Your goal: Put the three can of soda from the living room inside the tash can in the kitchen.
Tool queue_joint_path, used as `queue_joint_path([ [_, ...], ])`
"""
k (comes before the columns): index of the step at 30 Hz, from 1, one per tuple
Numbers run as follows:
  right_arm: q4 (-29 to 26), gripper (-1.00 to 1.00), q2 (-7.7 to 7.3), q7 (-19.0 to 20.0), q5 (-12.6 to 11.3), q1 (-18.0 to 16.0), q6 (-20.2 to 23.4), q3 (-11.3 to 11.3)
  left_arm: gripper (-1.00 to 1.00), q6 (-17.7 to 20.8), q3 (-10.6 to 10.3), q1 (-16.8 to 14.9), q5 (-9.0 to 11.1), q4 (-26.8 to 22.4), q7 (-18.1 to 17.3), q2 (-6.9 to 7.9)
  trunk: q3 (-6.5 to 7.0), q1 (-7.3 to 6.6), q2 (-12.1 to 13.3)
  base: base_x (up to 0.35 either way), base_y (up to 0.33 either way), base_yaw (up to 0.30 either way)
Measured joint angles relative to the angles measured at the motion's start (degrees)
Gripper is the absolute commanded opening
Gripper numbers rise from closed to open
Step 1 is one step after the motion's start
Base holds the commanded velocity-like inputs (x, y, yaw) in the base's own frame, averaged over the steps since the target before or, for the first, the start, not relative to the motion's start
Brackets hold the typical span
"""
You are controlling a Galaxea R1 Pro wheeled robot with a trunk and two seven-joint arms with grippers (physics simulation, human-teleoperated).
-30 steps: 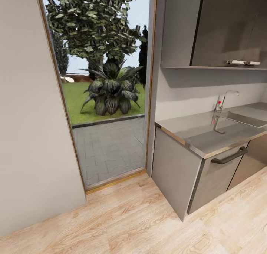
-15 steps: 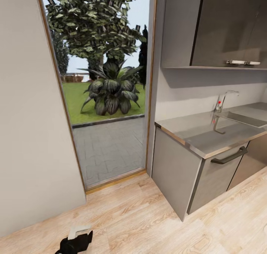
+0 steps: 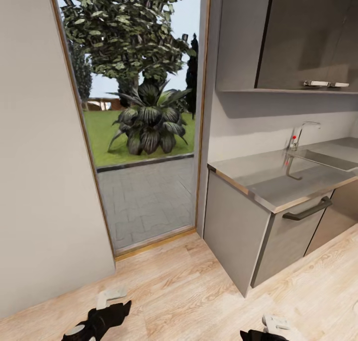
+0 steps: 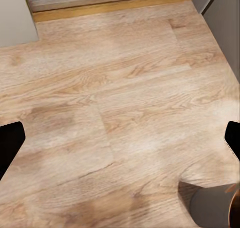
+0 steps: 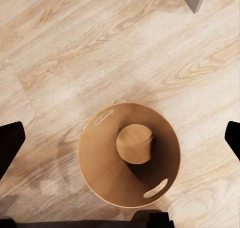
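Pale wood floor (image 3: 189, 296) runs through the kitchen to a glass door (image 3: 144, 132) framed in wood, with garden beyond. A grey counter (image 3: 278, 177) holds a sink (image 3: 330, 159) and tap (image 3: 298, 134) under dark cabinets (image 3: 308, 33). The bin (image 5: 130, 155) stands upright on the floor directly beneath the right gripper (image 5: 120, 138), nothing inside. Both the left gripper (image 4: 120, 143) and the right are spread wide, holding nothing.

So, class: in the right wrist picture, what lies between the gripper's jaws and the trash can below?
Nothing: the right wrist view shows the open jaws apart above the trash can, its inside empty, standing on the wood floor.
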Motion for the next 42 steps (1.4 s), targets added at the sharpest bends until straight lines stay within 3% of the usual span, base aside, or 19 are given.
queue_joint_path([
  [11,0.07,1.0,-0.12,2.31,-0.08,0.0,0.44,-0.07,1.0,5.36,-0.17,0.0,0.28,-1.0,-0.51,-0.08,0.0,0.0,0.0,0.0,0.0,0.0],
  [30,0.23,1.0,-0.09,2.4,0.29,0.0,0.36,-0.03,1.0,5.78,-0.16,0.0,0.37,-0.97,-0.64,-0.06,-3.44,4.17,-7.61,0.0,0.0,0.0],
  [42,0.22,1.0,-0.12,2.39,0.35,0.0,0.24,-0.19,1.0,5.72,-0.2,0.0,0.37,-0.94,-0.7,-0.05,-6.59,6.8,-12.42,0.0,0.0,0.0],
])
